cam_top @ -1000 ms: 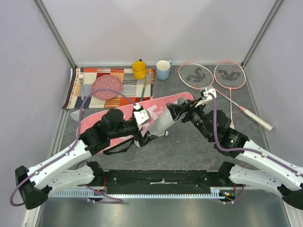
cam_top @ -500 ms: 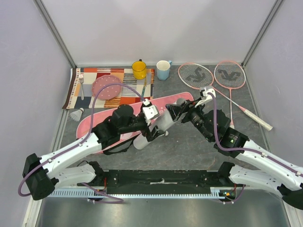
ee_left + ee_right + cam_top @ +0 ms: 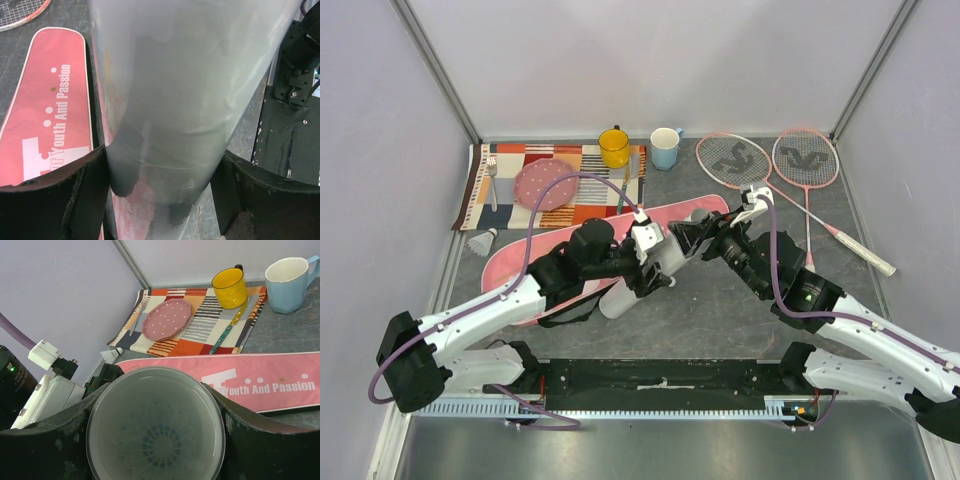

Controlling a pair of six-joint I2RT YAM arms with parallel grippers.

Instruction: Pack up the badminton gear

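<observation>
The long white tube [image 3: 619, 299] lies slanted over the pink racket bag [image 3: 520, 258]. My right gripper [image 3: 688, 238] is shut on its upper end, and the right wrist view looks into the tube [image 3: 155, 425] at a shuttlecock [image 3: 162, 442] inside. My left gripper [image 3: 655, 268] straddles the tube [image 3: 185, 75] lower down. Its fingers [image 3: 85, 195] stand very near the wall on both sides, still open. A loose shuttlecock [image 3: 482, 242] lies left of the bag. Two pink rackets [image 3: 732, 158] [image 3: 805, 157] lie at the back right.
A yellow mug [image 3: 614, 147] and a blue mug [image 3: 664, 148] stand at the back. A pink dotted plate [image 3: 545, 184] sits on the striped placemat [image 3: 595, 195], with a fork [image 3: 491, 170] at its left. Cage walls close in both sides.
My left arm has swung right and its jaws have come round the tube and narrowed. That uncovered the loose shuttlecock at the left. The right arm and the tube have stayed still.
</observation>
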